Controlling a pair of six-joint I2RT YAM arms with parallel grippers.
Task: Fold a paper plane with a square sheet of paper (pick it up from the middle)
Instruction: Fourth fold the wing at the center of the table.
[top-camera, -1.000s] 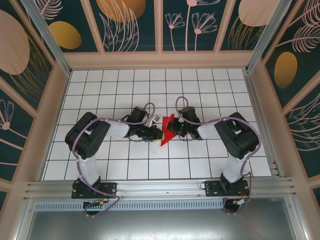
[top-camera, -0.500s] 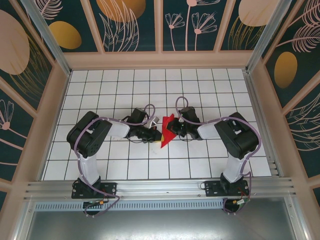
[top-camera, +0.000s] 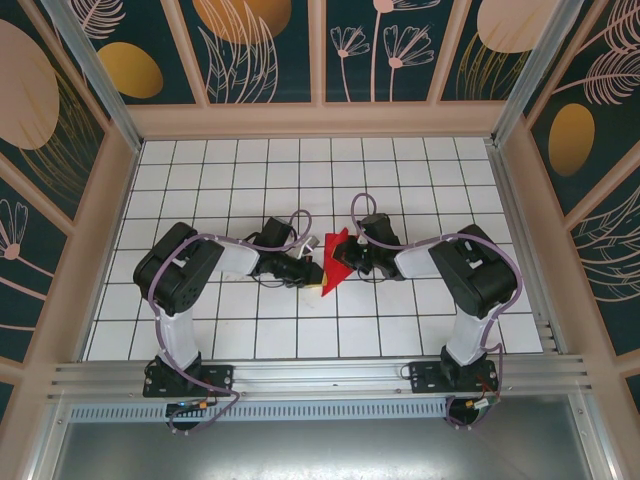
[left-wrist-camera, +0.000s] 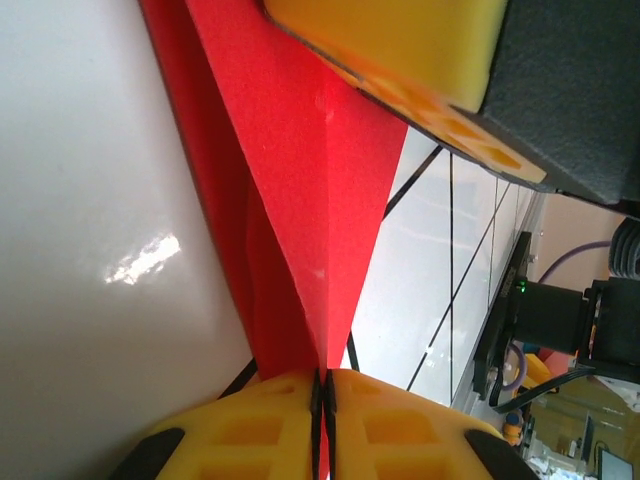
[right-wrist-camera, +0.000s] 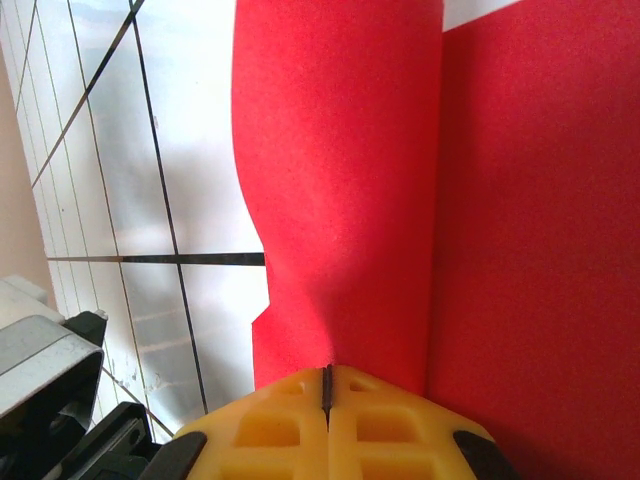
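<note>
Arms folded low toward centre, left gripper (left-wrist-camera: 322, 388) and right gripper (right-wrist-camera: 327, 385) each clamped on red paper (top-camera: 335, 262)

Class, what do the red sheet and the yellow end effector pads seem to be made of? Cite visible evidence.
The red sheet: thin matte paper, judging by its fine grain and sharp crease. The yellow pads: probably moulded plastic or rubber, matte, with recessed pockets.

The left gripper (top-camera: 319, 271) blocks the left side of the red paper (top-camera: 334, 255), the right gripper (top-camera: 347, 259) its right; the tiled table (top-camera: 300, 170) beyond and nearer it is free.
</note>
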